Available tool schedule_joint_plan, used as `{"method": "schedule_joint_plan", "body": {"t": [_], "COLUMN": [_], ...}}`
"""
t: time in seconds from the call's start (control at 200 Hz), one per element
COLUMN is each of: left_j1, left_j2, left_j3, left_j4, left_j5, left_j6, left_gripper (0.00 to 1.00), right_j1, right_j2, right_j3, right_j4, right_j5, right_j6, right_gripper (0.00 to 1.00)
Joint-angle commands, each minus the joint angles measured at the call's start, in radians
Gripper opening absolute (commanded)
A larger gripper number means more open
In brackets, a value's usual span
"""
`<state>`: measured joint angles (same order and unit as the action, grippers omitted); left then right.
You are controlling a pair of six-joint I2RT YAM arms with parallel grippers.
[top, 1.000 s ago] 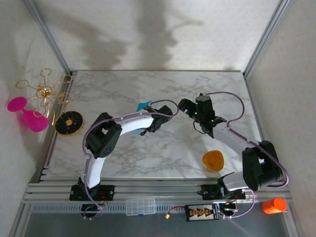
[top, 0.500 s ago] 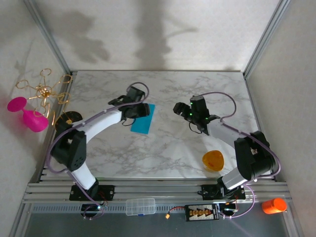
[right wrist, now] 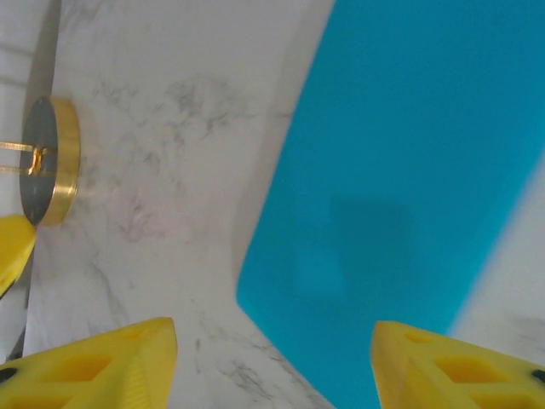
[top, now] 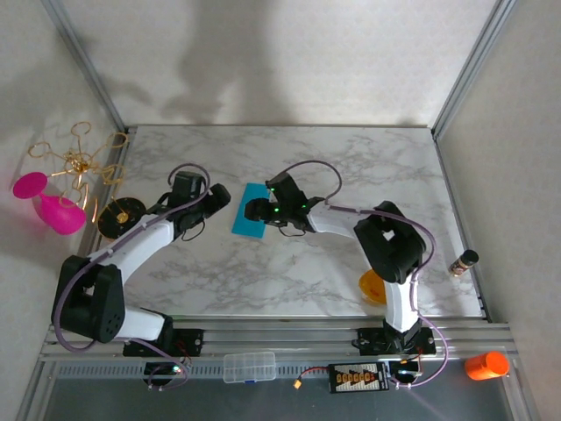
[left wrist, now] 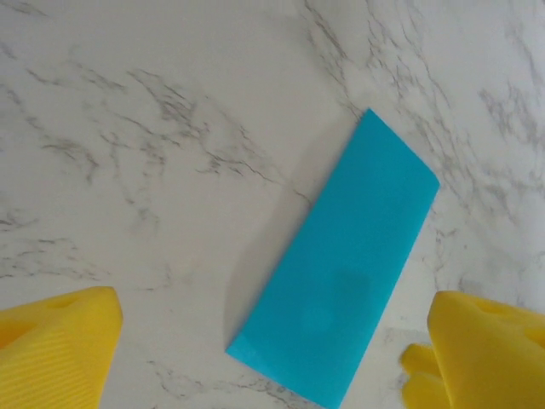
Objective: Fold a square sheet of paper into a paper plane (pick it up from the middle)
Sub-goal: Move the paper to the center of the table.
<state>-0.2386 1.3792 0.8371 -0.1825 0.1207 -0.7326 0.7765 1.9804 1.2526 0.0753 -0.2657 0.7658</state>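
The square sheet of paper (top: 251,220) is teal-blue and lies flat on the marble table (top: 351,167) as a long narrow rectangle, not a paper plane. My left gripper (top: 218,201) is just left of it, open and holding nothing. In the left wrist view the paper (left wrist: 341,264) lies ahead, between the two wide yellow fingers (left wrist: 53,351). My right gripper (top: 257,210) hovers over the paper's right long edge, jaws apart and holding nothing. In the right wrist view the paper (right wrist: 409,187) sits between that gripper's fingertips (right wrist: 98,366), toward the right one.
A black-and-gold disc base (top: 121,217) with a gold wire stand (top: 74,162) and pink glasses (top: 53,210) sit at the table's left edge. A small orange bowl (top: 375,288) is at the front right, with a small bottle (top: 463,261) further right.
My left gripper has let go of the paper, opened and drawn back to the left. The paper now lies flat. My right gripper has swung left over it, jaws narrowing.
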Motion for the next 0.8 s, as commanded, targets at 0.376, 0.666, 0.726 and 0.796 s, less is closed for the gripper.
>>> {"method": "schedule_joint_plan", "body": {"t": [0.376,0.666,0.726,0.796], "left_j1": [0.035,0.033,0.031,0.024], "left_j2": [-0.032,-0.002,0.006,0.019], "left_j3": [-0.040,-0.031,-0.039,-0.045], "left_j4": [0.099,0.084,0.104,0.124], "left_j5": [0.103,0.191,0.214,0.244], "left_j6": [-0.015,0.016,0.005,-0.010], "left_gripper": [0.98,0.99,0.99,0.99], "right_j1": [0.013,-0.110,-0.114,-0.114], "right_j2": [0.149,-0.018,-0.046,-0.111], "right_j3": [0.126,-0.156,-0.162,-0.165], "right_j4": [-0.232,-0.269,-0.264,-0.210], "right_j5": [-0.025,-0.097,-0.116,-0.131], "right_j6": [-0.171,-0.453,-0.462,-0.390], "right_gripper": [0.61,0.61,0.61,0.60]}}
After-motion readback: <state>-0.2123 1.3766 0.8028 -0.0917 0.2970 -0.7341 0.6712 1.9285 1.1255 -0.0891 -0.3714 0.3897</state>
